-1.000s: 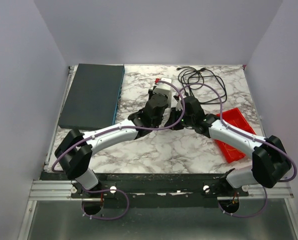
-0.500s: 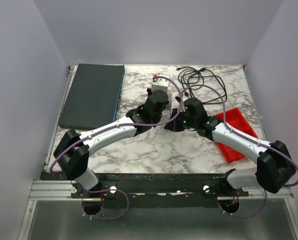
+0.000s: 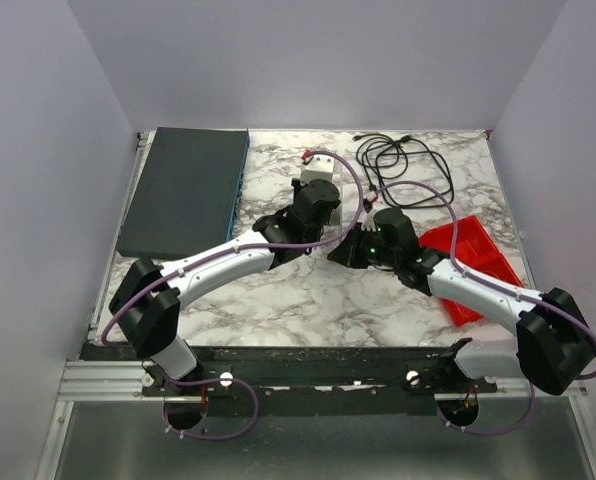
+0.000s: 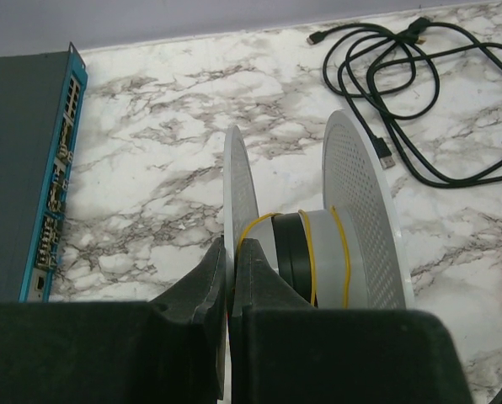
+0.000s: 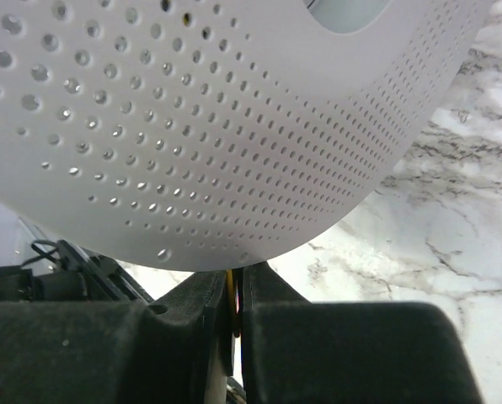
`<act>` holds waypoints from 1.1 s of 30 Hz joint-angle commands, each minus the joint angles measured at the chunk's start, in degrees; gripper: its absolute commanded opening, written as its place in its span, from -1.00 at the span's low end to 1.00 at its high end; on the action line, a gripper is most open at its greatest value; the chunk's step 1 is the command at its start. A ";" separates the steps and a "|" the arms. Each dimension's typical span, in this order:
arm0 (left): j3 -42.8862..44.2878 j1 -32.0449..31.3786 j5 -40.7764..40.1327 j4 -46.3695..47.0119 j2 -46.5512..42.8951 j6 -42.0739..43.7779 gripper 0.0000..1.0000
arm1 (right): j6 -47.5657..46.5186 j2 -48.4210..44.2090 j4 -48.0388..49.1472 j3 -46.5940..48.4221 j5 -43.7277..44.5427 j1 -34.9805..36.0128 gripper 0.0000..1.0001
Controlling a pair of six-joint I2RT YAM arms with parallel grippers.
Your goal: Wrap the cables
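Clamping the rim of one perforated white disc of the spool (image 4: 352, 194), the left gripper (image 4: 228, 286) has its jaws closed tight on the thin plate. Yellow rubber bands run around the spool's hub, between the two discs, over a black band and the pale core. In the right wrist view the right gripper (image 5: 232, 313) sits just under the other disc's curved edge, jaws drawn nearly together; a sliver of yellow shows in the slit, so it seems to be pinching a rubber band, though the view is too tight to be sure. A black cord (image 4: 403, 76) lies looped on the marble table (image 4: 167, 126) beyond the spool. A dark flat box (image 4: 24, 151) sits at the left, and a red tray (image 3: 473, 250) lies beside the right arm.
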 commanded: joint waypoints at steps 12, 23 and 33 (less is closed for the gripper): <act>1.11 -1.78 -2.73 -12.59 3.02 -7.75 -1.00 | 16.72 -3.70 18.69 -7.13 5.36 -0.72 -0.66; 1.34 -1.91 -3.92 -11.86 3.88 -7.45 -1.00 | 13.30 -5.32 8.36 -4.58 9.11 -0.64 -0.65; -2.73 -2.21 -1.55 -3.79 1.03 -1.29 -1.00 | 3.48 -0.21 1.79 4.99 11.01 -0.70 -0.88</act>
